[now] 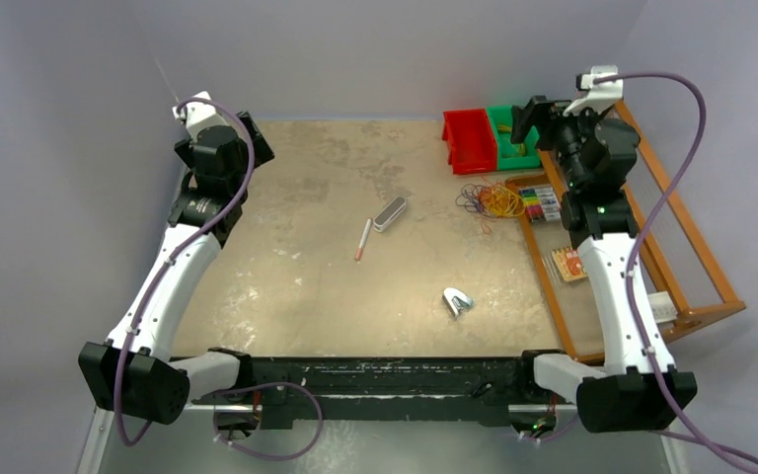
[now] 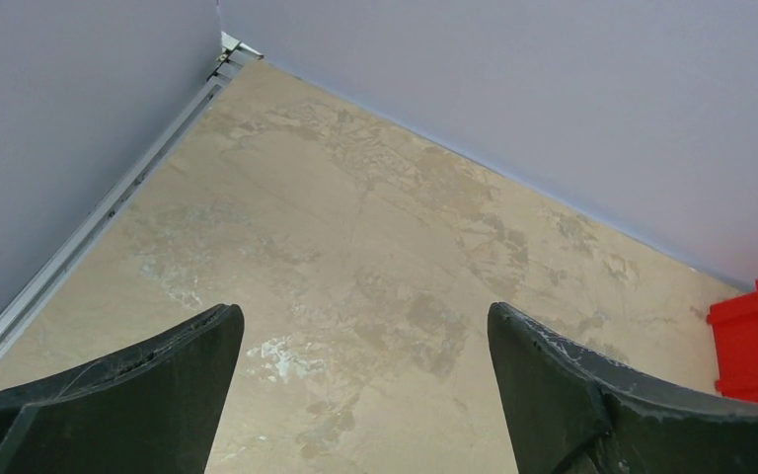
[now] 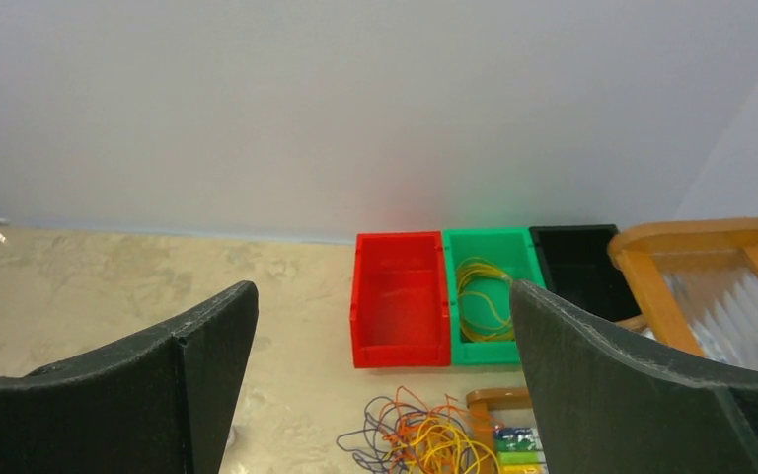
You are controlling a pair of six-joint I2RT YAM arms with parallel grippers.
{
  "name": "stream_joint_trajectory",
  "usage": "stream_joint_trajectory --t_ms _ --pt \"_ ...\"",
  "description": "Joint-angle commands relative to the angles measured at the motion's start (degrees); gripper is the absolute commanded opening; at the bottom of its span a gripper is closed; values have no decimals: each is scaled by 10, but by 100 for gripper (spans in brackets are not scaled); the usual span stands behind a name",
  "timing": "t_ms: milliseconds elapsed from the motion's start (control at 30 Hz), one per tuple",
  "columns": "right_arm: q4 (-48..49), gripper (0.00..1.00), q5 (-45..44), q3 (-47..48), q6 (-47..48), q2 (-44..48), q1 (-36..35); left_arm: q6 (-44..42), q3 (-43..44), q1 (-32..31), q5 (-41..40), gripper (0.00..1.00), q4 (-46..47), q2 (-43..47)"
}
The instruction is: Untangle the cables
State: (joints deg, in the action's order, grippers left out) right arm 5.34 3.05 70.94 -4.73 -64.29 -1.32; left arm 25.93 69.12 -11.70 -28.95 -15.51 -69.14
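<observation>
Evidently little of the work is done. The cables (image 1: 489, 200) lie in one knotted heap on the table (image 1: 286, 296), just beside the left edge of the wooden tray (image 1: 696, 259) and in front of the bins. In the right wrist view the orange, yellow and dark purple loops cross over and through one another, with no strand drawn clear of the rest. One yellow cable (image 3: 482, 294) lies coiled alone in the green bin (image 3: 489, 235). I take it as a strand already separated and put away, though the pictures cannot confirm that. The red bin (image 3: 400, 237) beside it looks empty, and the black bin (image 3: 577, 267) shows nothing I can make out. Neither arm touches the heap. The right gripper (image 3: 383, 296) hangs raised near the tray's far end, facing the bins, jaws spread wide and holding nothing. The left gripper (image 2: 360, 321) is well apart over the far left corner of the table, likewise spread wide and empty. Nearly all the separating is left: each colour has yet to be drawn out of the heap.
</observation>
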Motion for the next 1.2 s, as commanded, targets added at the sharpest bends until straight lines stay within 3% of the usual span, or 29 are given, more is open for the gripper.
stream_joint_trajectory --t_ms 0,67,233,500,700,867,1167 --pt "-48 99 68 69 15 -60 2 -36 0 -5 33 95 23 20" --pt "-63 99 67 88 15 -94 -12 -38 -8 -6 37 95 27 28" --pt "-134 99 -32 169 25 -217 -70 -41 -38 -9 7 99 28 36" --pt "-139 99 -67 262 9 -385 -72 -63 -50 -23 -35 100 16 38" --pt "-176 99 -139 392 32 -512 -62 -55 -57 -27 -25 100 21 41" --pt "-208 99 -120 469 35 -590 -36 -48 -61 -37 -9 100 25 42" --pt "-210 99 -48 525 91 -661 -14 -46 -64 -46 -15 99 24 39"
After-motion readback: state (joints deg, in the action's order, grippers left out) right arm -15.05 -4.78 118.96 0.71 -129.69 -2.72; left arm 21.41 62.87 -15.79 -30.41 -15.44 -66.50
